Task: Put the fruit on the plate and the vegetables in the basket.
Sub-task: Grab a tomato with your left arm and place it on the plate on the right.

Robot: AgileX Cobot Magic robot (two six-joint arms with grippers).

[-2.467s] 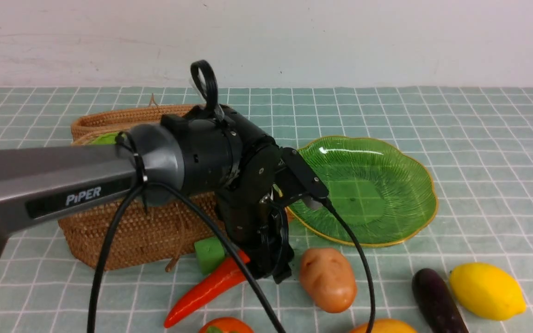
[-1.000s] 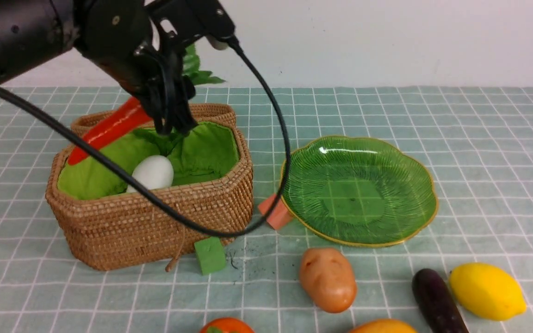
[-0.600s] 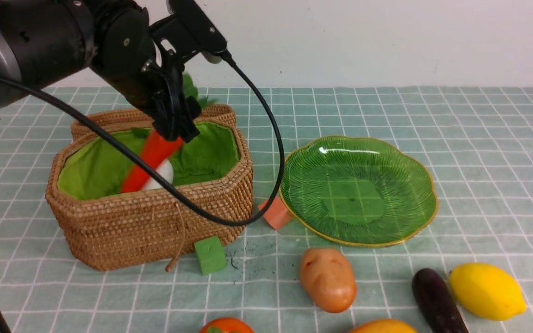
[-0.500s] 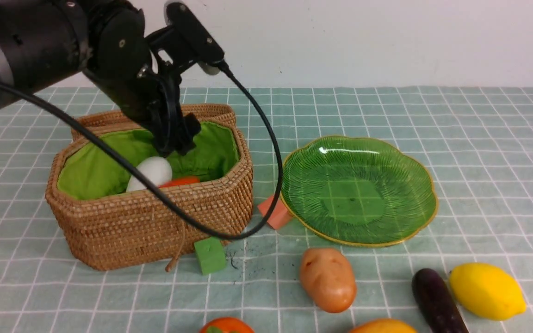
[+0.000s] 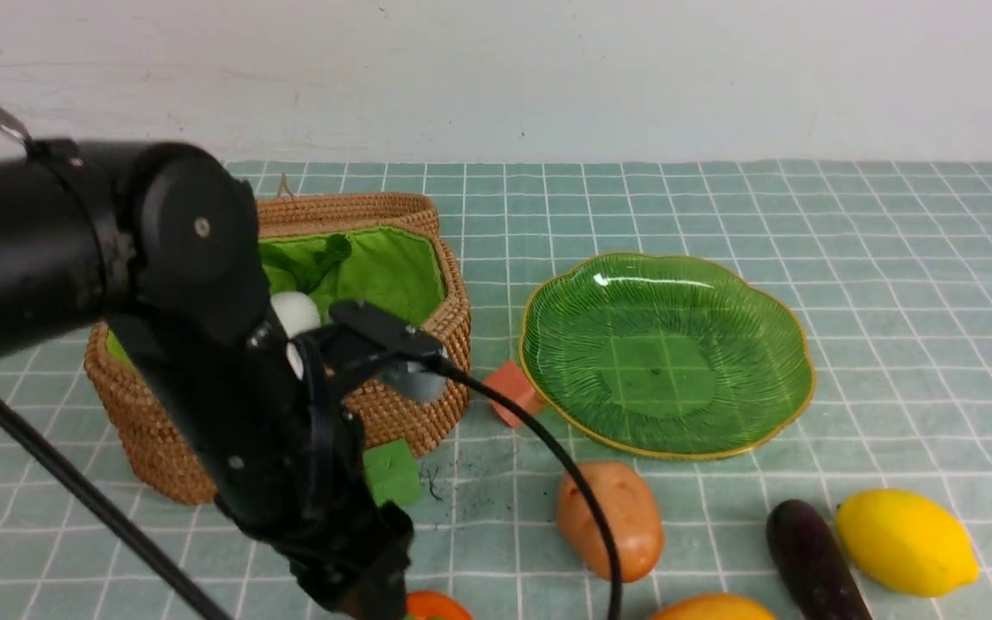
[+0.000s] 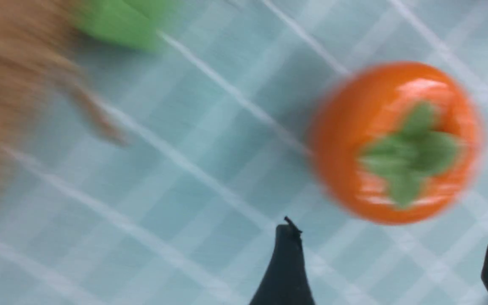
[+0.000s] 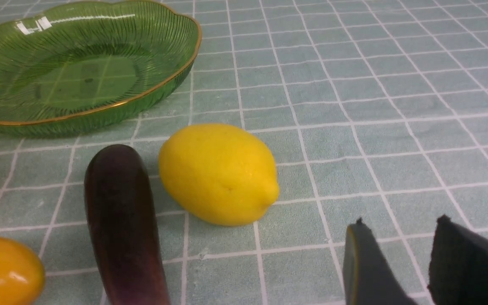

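Left fingers stand wide apart and empty, tips near the round orange-red fruit on the bench. Right fingers are slightly parted, gripping nothing. The lemon lies ahead of them, the plate beyond. The left arm bends steeply down before the basket.

Front camera sits back on the robot's side, facing forward, wide over the table to the wall. Left wrist camera is down very close (blurred, mind), orange-red fruit just beyond its jaws. Right wrist camera rides low, lemon near ahead of its jaws, plate farther beyond. Front shares all three.
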